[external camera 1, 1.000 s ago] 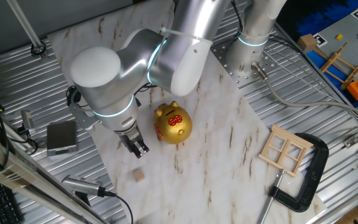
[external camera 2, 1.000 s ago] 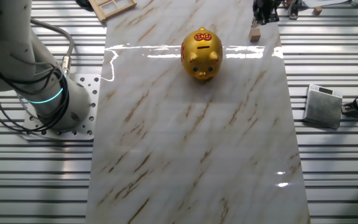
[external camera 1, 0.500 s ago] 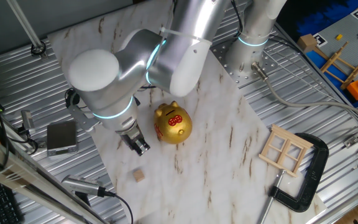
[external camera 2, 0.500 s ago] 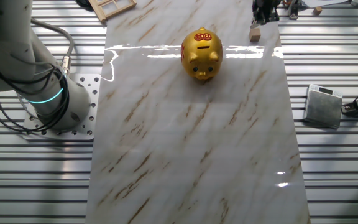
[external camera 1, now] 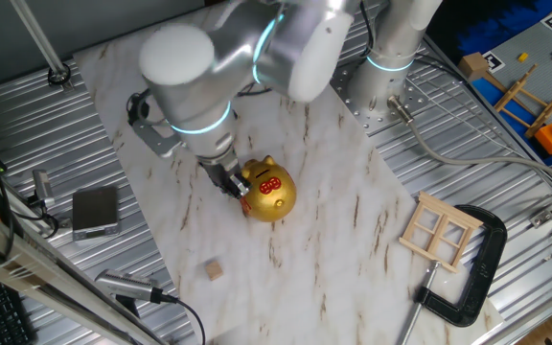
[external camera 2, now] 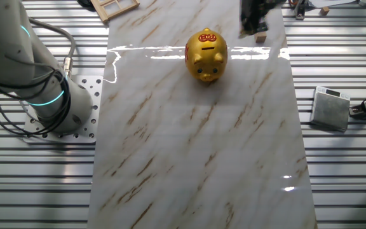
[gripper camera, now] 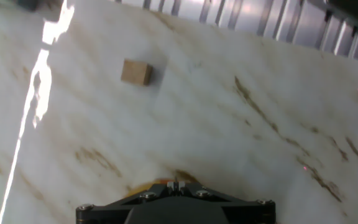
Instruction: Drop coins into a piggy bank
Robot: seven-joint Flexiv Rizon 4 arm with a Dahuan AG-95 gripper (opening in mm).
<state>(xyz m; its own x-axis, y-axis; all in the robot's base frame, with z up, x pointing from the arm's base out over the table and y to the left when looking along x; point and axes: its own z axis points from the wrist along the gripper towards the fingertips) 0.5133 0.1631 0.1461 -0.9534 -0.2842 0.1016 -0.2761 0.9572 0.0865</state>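
The gold piggy bank [external camera 1: 266, 192] stands upright on the marble board, red patch on top; it also shows in the other fixed view [external camera 2: 206, 54]. A tiny tan wooden cube [external camera 1: 216, 271], lies on the board apart from the pig, and shows in the other fixed view [external camera 2: 262, 37] and the hand view [gripper camera: 137, 72]. My gripper [external camera 1: 237, 186] hangs right beside the pig's left side, well above the board. In the hand view the gripper [gripper camera: 176, 185] has its jaws pressed together with nothing visible between them. A thin gold sliver of the pig [gripper camera: 157, 183] shows just under them.
A grey box [external camera 1: 95, 209] sits on the ribbed table left of the board. A wooden window frame [external camera 1: 439, 233] and a black C-clamp [external camera 1: 477, 273] lie at the right. The arm's base [external camera 2: 49, 105] stands beside the board.
The gripper has moved away from the cube and over to the pig's side. The cube and the pig have not moved.
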